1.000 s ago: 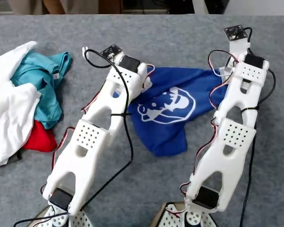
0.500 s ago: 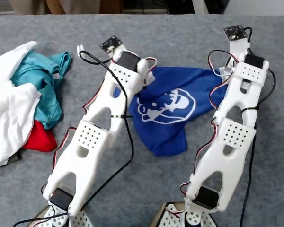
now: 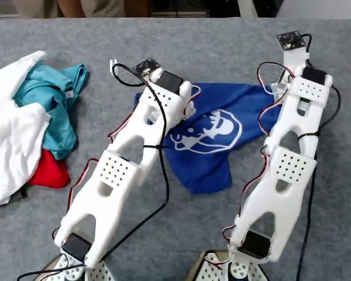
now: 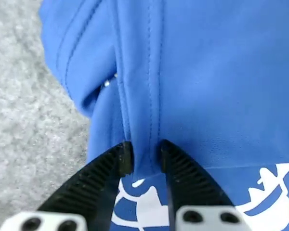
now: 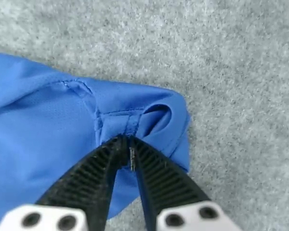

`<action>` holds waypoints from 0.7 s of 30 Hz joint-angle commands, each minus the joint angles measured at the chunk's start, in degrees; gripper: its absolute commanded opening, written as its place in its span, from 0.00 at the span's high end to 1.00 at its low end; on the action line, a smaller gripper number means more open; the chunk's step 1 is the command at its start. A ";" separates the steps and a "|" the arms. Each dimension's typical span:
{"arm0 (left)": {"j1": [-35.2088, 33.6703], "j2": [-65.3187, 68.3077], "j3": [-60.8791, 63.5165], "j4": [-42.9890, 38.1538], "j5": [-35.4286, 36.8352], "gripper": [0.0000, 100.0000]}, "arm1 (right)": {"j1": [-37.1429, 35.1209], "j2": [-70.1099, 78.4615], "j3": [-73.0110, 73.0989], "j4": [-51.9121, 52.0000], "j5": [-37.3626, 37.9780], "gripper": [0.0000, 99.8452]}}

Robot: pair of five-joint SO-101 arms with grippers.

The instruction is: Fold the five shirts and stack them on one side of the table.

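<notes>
Blue shirt [image 3: 207,140]: mid-desk, crumpled between arms, not yet flat.
Left gripper [image 4: 140,159]: part open around fabric ridge at shirt's left edge.
Right gripper [image 5: 125,147]: pinched tight on hem corner, opposite edge.
Step judged: spreading shirt before fold.
Next: draw apart evenly, lay flat on desk [image 3: 234,52].
Other shirts [image 3: 11,140]: heaped at left side, unfolded.

We see one shirt [image 3: 210,140] lying on the surface [image 3: 222,47], a fold of it between the left jaws, its edge between the right jaws. The shirt heap [image 3: 23,129] lies well apart, on the left jaws' outer side.
</notes>
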 commanded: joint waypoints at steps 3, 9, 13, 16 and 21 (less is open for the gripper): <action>0.35 -0.75 0.00 0.70 -0.35 0.88 | -0.04 -0.40 -2.59 -1.49 0.00 1.00; 0.62 -0.48 0.00 0.44 -0.09 0.89 | -0.04 -0.40 -2.59 -1.49 0.00 1.00; 0.70 2.68 -0.09 -0.62 0.00 0.89 | -0.04 -0.40 -2.59 -1.49 0.00 1.00; 1.23 4.79 -0.70 -0.79 0.53 0.89 | -0.04 -0.40 -2.59 -1.49 0.00 1.00; 1.23 6.11 -4.40 -0.79 1.05 0.89 | -0.04 -0.40 -2.59 -1.49 0.00 1.00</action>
